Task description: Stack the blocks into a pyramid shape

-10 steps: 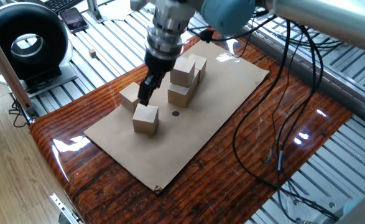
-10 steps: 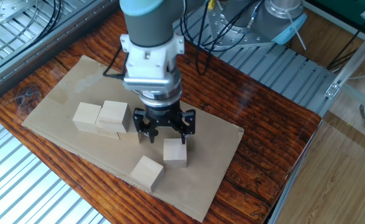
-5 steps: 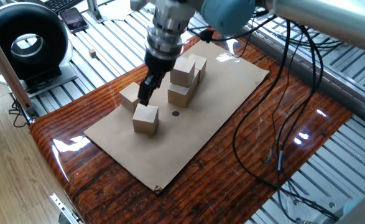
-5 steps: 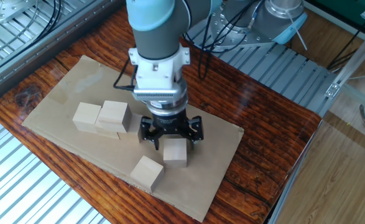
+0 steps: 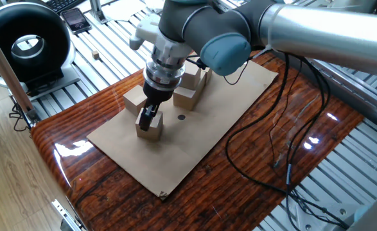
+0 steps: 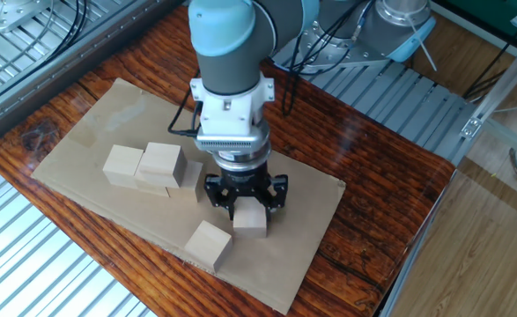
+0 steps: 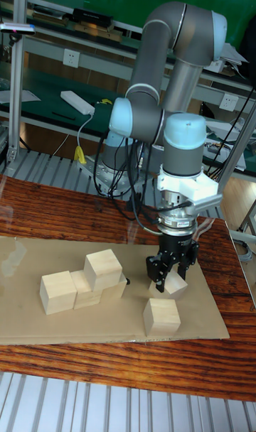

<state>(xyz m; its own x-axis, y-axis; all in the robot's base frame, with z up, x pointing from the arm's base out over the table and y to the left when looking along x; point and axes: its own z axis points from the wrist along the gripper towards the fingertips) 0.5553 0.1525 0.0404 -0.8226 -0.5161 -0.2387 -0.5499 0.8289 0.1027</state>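
The blocks are plain light-tan wooden cubes with smooth, unpainted faces. The tool is lowered around one block on the cardboard sheet; full contact cannot be confirmed. Another block lies nearby. A stacked cluster sits apart.

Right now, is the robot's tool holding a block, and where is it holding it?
The tool is down around one wooden block, fingers at its upper sides. Whether it has closed on the block cannot be told.
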